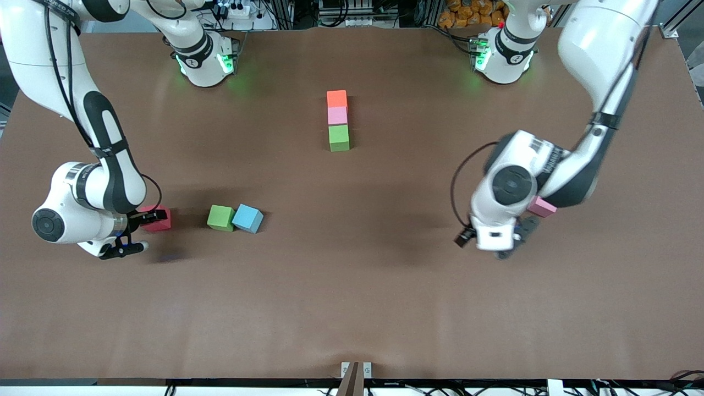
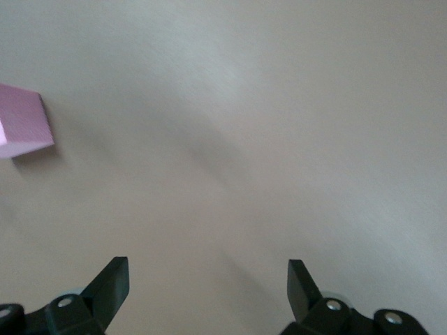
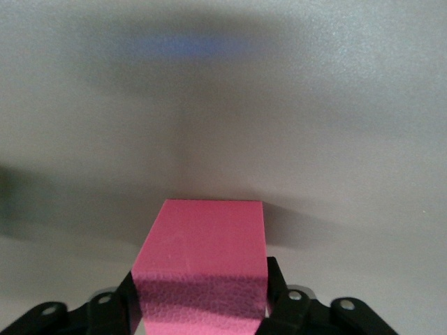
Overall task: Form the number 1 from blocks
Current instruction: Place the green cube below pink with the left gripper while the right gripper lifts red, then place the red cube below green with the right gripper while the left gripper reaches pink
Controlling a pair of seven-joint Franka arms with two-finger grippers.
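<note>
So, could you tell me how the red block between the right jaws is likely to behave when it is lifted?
The red block has flat faces, so it should sit squarely between the right gripper jaws without rolling. Its matte surface probably resists slipping. It looks small and is likely light; whether it squashes cannot be told.

A light blue cube (image 1: 247,218) rests on the brown table (image 1: 352,308).

A broad brown worktop (image 1: 352,308) with a matte surface fills nearly the whole front view. Green light glows on the two arm bases near its upper edge. Above that edge lie tangled cables, a white power strip (image 1: 237,10), metal framing, and a heap of orange objects (image 1: 470,12).
</note>
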